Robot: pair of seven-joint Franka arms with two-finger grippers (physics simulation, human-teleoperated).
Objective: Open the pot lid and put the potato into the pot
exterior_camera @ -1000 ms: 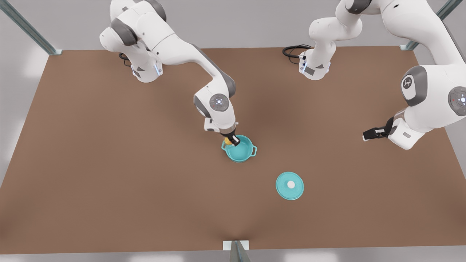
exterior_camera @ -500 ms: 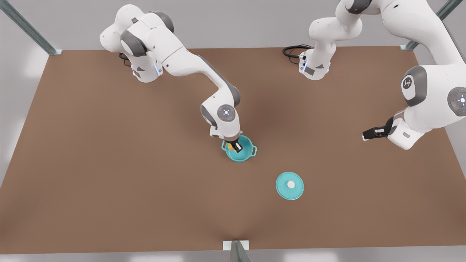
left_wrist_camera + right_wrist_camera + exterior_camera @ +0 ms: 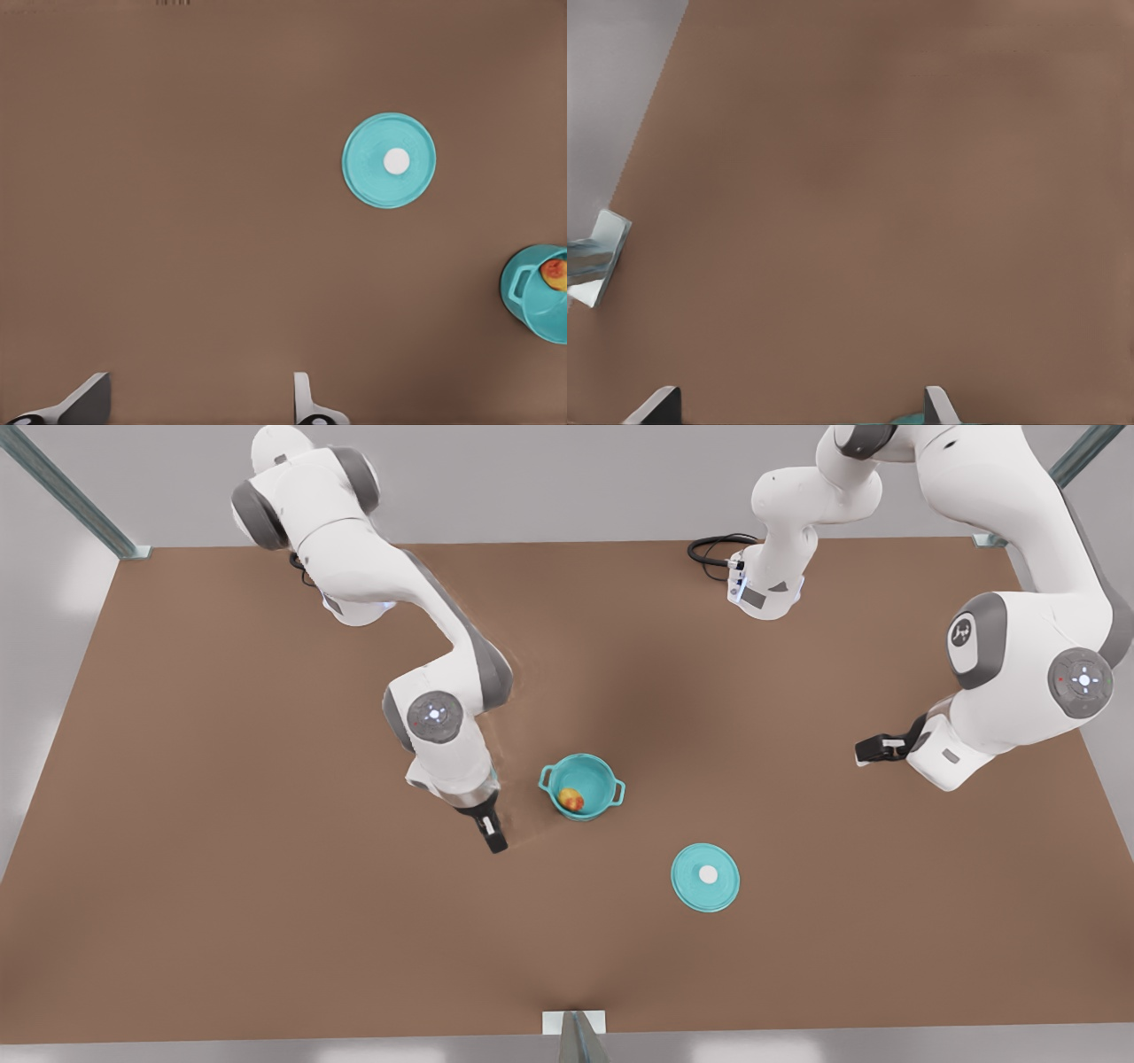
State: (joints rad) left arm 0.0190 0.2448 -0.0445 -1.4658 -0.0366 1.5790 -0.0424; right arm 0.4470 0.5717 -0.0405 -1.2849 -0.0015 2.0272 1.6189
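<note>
The potato (image 3: 571,800) now lies in the pot (image 3: 582,786); the left gripper, jaws spread, has withdrawn beside it. The right gripper waits, jaws spread

You are looking at a robot test room: a bare brown worktop (image 3: 266,868), grey walls, metal frame posts (image 3: 66,491), two white robot arms.

Front view looks steeply down from high; both wrist views face the table (image 3: 221,824).
</note>
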